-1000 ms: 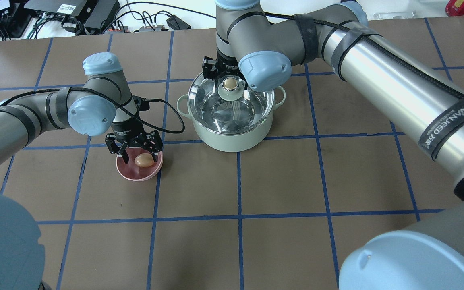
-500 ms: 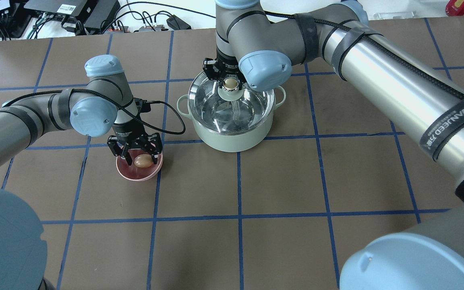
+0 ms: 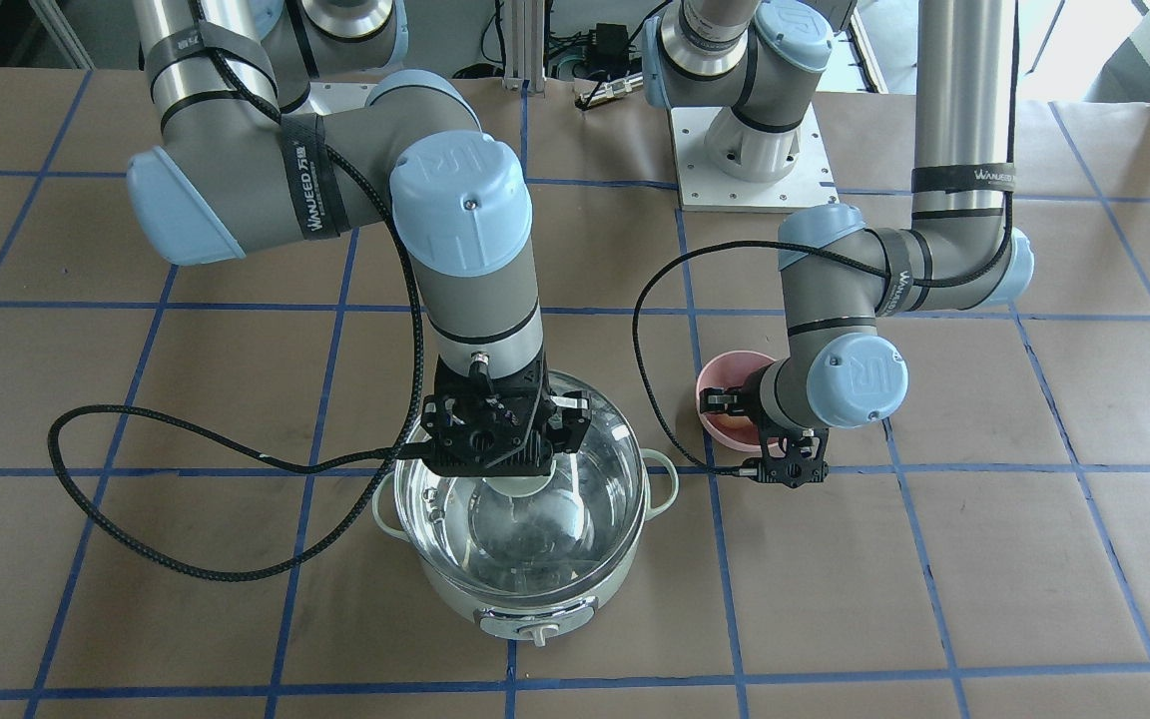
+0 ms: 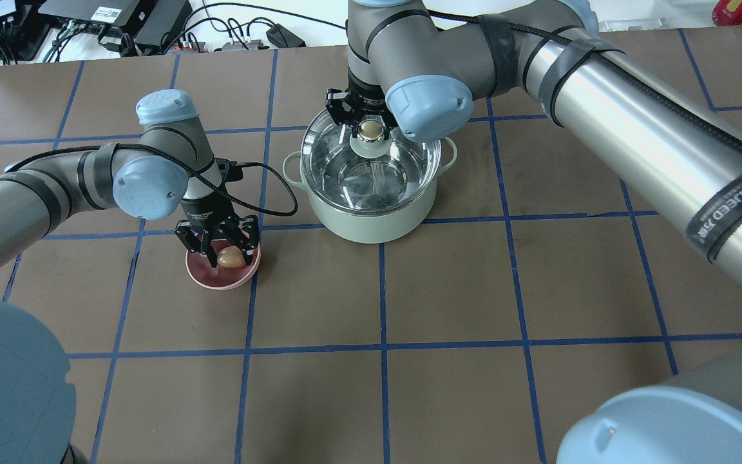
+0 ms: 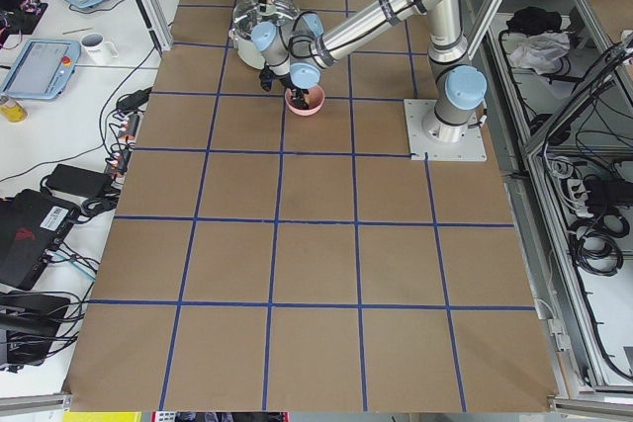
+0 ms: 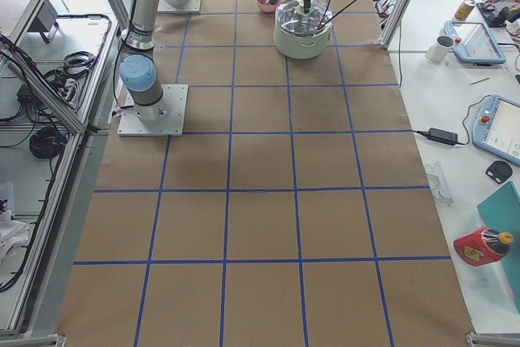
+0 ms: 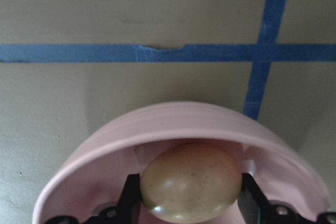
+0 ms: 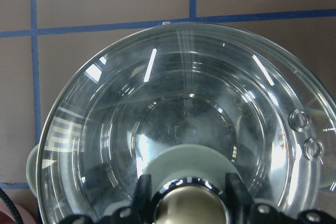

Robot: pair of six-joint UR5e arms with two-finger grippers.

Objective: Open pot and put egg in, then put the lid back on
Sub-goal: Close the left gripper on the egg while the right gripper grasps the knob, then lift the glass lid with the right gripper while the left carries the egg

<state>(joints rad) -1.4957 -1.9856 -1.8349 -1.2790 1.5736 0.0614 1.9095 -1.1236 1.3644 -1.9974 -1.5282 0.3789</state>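
The mint-green pot [image 4: 371,222] stands at the table's middle back with the glass lid [image 4: 339,174] just being lifted off it. My right gripper [image 4: 368,126] reaches down from behind and is shut on the lid's beige knob [image 4: 369,131]; in the right wrist view both fingers [image 8: 143,190] press against the knob's sides. The tan egg [image 4: 230,258] lies in the pink bowl [image 4: 213,278] to the pot's left. My left gripper [image 4: 228,252] is down in the bowl and shut on the egg [image 7: 191,182], with a pad against each side.
The pot's control knob [image 3: 538,631] faces away from the robot. Black cables loop from both wrists over the table [image 3: 136,519]. Blue tape lines [image 4: 380,348] grid the brown tabletop. Electronics and cables [image 4: 120,19] lie beyond the table's far edge.
My left gripper has sunk into the bowl and its fingers have closed on the egg. My right gripper's fingers have closed in on the lid's knob.
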